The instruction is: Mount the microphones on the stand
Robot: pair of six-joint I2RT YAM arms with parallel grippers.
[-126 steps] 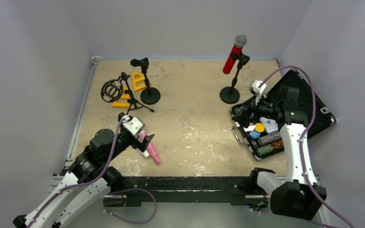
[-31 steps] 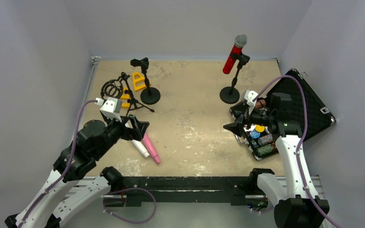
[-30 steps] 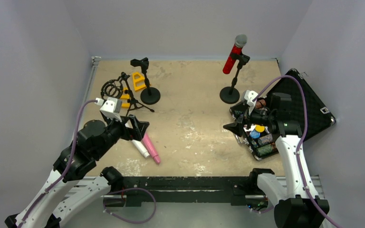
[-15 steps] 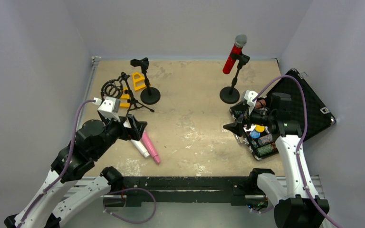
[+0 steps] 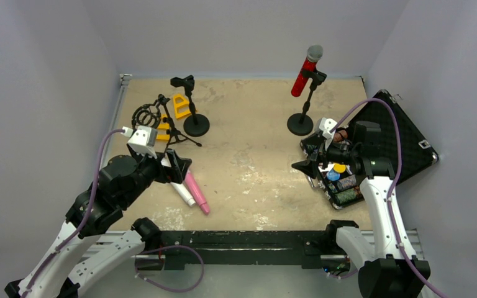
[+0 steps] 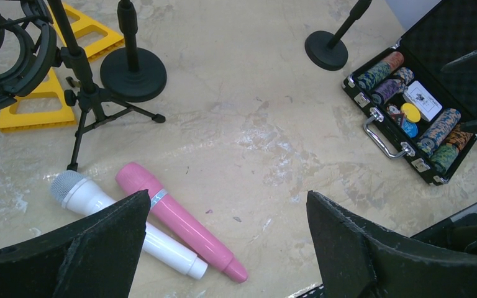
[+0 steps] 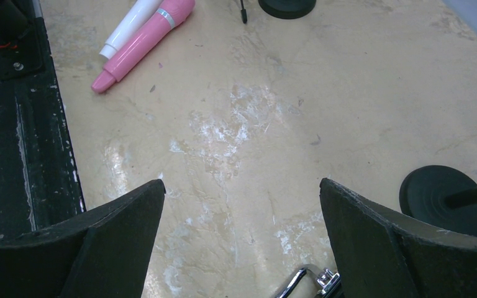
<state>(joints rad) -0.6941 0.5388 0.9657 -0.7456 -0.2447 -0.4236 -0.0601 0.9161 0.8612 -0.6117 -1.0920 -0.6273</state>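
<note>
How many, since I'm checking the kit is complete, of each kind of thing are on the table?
Microphones: 3 - red microphone, white microphone, pink microphone
Stands: 3 - occupied stand, empty stand, tripod stand
Yellow triangles: 2
Chip case: 1
Total: 9

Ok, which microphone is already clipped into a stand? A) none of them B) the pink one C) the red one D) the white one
C: the red microphone sits clipped in the stand, while the pink microphone and white microphone lie flat on the table.
</note>
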